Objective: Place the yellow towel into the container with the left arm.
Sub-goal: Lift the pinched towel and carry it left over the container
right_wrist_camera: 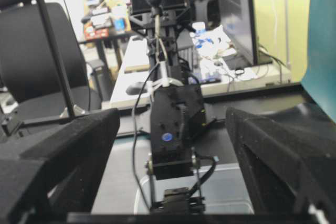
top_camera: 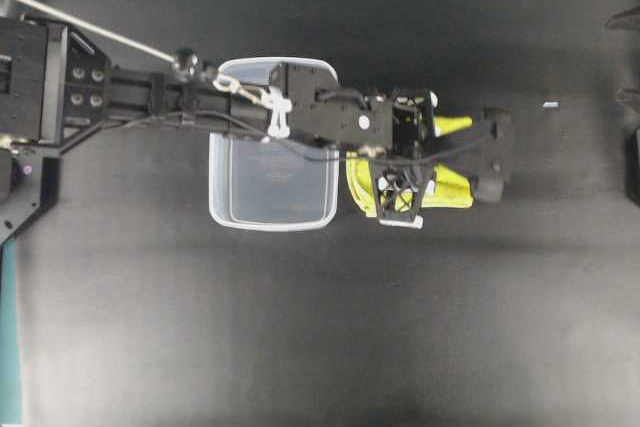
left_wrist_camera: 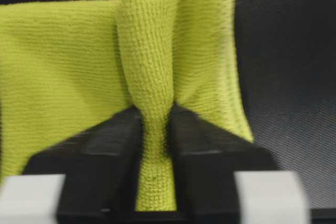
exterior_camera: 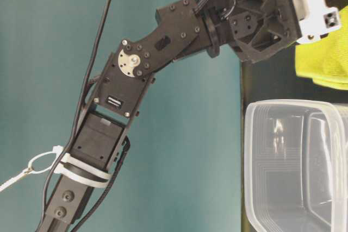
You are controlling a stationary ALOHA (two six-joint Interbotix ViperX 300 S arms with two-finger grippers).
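Left arm (top_camera: 300, 112): reaches from the table's left edge across the container toward mid-table. Left gripper (left_wrist_camera: 154, 145): fingers pressed together on a raised ridge of the yellow towel (left_wrist_camera: 63, 61), cloth pinched between them.

Yellow towel: near the middle of the table, just beside the container's right-hand wall in the overhead view, mostly hidden under the gripper; it is still lying on the surface.

Container (top_camera: 225, 212): clear tub, left of centre, upright, nothing seen inside where the arm does not cover it.

Right gripper (right_wrist_camera: 173, 145): fingers spread wide apart, holding nothing, parked at the table's right edge and facing the left arm.

Progress, as judged: grasp made; lift, carry over the rim and release remain. The towel looks about as large as the tub, so it may catch on the rim.

Surface: black matte table (top_camera: 320, 347), bare apart from these items. Room: teal panel at one table edge; office chair, desk and monitor beyond.
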